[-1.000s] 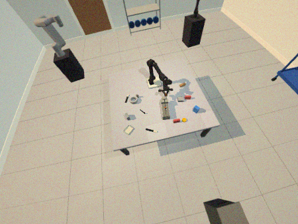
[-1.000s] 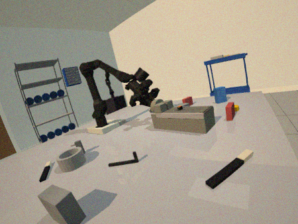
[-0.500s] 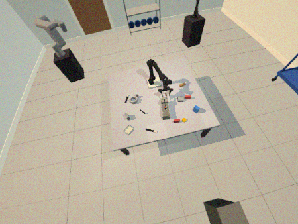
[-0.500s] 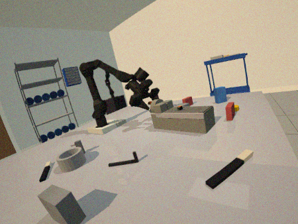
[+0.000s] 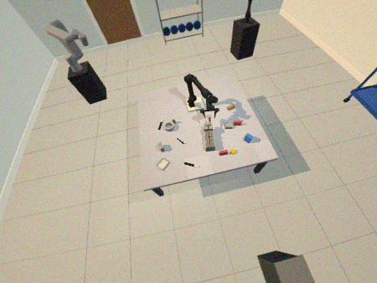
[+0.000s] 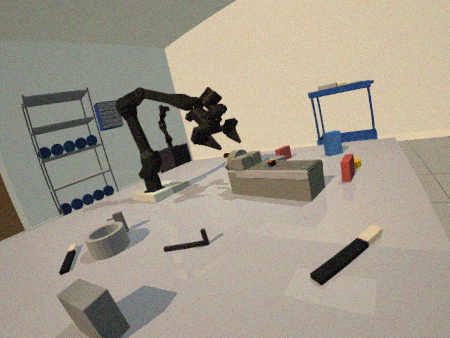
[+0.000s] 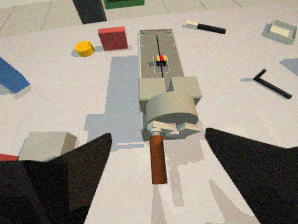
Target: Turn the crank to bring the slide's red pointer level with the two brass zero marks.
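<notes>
- Wrist view: the hand (image 5: 209, 112) (image 6: 231, 144) (image 7: 158, 134) is wide open with nothing between its fingers, one to each side of the crank handle (image 7: 158, 159), the brown grip standing free between them.
- The machine (image 5: 209, 140) (image 6: 277, 182) (image 7: 172, 107) rests on the surface (image 5: 167, 177) (image 6: 225, 295) (image 7: 120, 200), in front of the arm, with its crank end towards the arm and its slotted top running away from it.
- The red pointer (image 7: 161, 58) sits in the slot, part-way along the top, beyond the round housing (image 7: 171, 107). Yellowish spots show at either side of it, probably the two brass zero marks.
- As far as the wrist view allows, pointer and marks look about level; they are too small there to confirm an exact match, and the top and exterior views settle nothing.
- Letting go appears done: neither finger seems to touch the handle.
- If the pointer is truly level, the turning is finished too, and all that is left is to draw the hand back without brushing the handle.
- If it is slightly off, the handle would need gripping again for a small correction. A knock while backing away could also spoil the setting.
</notes>
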`<state>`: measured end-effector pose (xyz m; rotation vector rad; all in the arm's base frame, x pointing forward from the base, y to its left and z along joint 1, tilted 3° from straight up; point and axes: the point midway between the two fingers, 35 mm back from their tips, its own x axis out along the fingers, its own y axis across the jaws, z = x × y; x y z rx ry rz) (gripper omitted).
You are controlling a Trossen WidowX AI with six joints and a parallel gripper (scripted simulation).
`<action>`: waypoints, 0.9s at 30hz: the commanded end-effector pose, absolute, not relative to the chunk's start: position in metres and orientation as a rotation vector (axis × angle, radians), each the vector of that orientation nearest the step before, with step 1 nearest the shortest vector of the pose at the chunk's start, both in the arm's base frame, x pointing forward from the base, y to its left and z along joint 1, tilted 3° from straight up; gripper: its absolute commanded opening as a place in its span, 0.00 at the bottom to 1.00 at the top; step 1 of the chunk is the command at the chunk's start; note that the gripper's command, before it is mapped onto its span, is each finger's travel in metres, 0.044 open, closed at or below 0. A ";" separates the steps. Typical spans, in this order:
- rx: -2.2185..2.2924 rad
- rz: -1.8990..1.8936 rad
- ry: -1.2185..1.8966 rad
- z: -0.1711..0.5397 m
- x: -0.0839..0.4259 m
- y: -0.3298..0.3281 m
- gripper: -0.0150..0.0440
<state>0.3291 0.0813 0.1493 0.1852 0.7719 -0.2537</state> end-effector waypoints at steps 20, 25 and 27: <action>0.090 -0.075 0.873 0.203 0.389 0.040 1.00; 0.056 0.005 0.884 0.206 0.411 0.017 1.00; 0.042 0.038 0.883 0.207 0.419 0.007 1.00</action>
